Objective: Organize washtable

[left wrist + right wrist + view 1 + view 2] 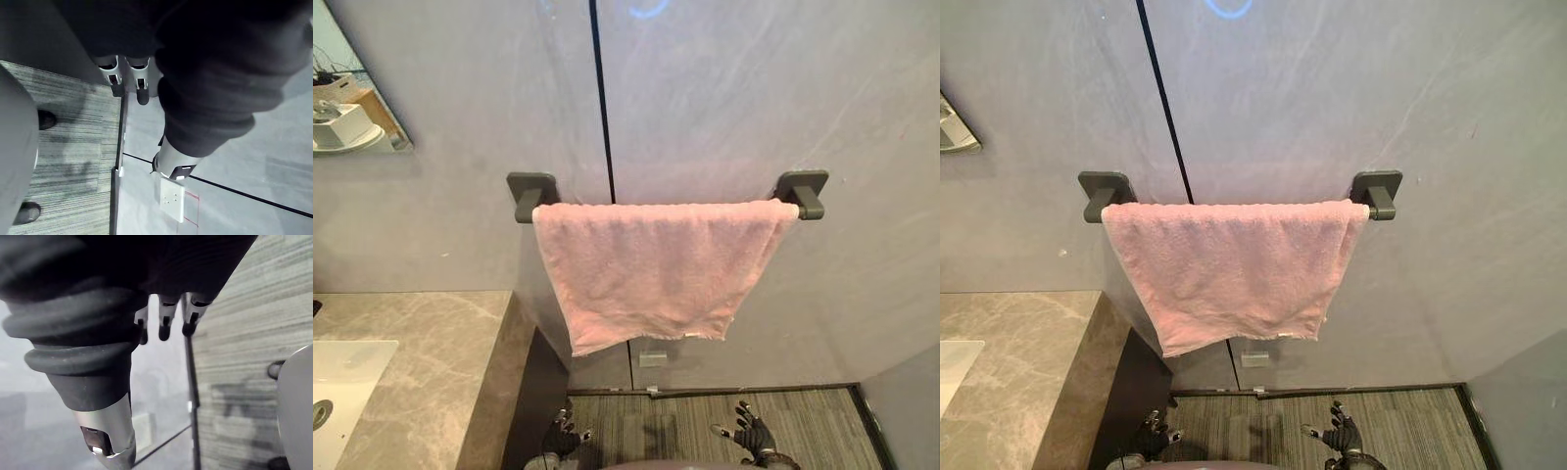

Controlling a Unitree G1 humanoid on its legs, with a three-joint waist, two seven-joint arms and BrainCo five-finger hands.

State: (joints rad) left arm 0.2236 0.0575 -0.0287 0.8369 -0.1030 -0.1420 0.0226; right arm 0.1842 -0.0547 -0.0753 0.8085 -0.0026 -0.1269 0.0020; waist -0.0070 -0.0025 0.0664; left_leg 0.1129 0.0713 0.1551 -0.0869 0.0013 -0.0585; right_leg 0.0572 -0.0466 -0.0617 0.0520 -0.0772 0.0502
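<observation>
A pink towel (651, 269) hangs over a dark wall rail (800, 194) on the grey wall, its lower edge slanting down to the left. To its left stands the marble washtable (421, 362) with a white basin (342, 387) set in it. My left hand (564, 436) and right hand (751, 431) hang low near the floor, far below the towel, both open and holding nothing. In the wrist views the left hand's fingers (142, 85) and the right hand's fingers (164, 323) are straight with only wall and floor beyond.
A mirror corner (352, 108) at the upper left reflects white dishes. A wall socket (653, 359) sits below the towel. Striped grey carpet (705, 421) covers the floor, and a grey panel (906, 411) rises at the lower right.
</observation>
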